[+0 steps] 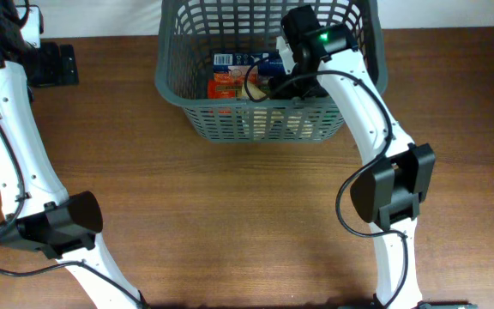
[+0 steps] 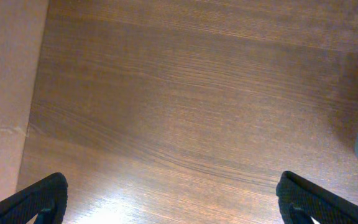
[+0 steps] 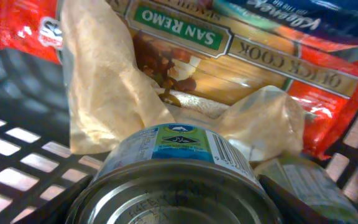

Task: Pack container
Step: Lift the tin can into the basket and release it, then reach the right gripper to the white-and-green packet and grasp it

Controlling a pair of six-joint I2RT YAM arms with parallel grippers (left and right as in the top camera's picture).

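The table (image 1: 230, 215) carries the basket (image 1: 256, 124) at 12 o'clock in the overhead view. The right gripper (image 1: 281, 73) reaches inside it, toward its 3 o'clock side. The left gripper (image 2: 173, 202) hangs over bare wood at 10 o'clock, fingers (image 2: 42, 199) spread wide, holding nothing. In the basket lie a pasta pack (image 3: 185, 37), a tan bag (image 3: 104, 81) and a can (image 3: 179, 168). The right fingers (image 3: 288, 202) flank the can; whether they press it I cannot tell.

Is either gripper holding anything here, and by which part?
Left gripper: nothing. Right gripper, inside the basket, straddles a tin can by its sides; whether it grips cannot be told.
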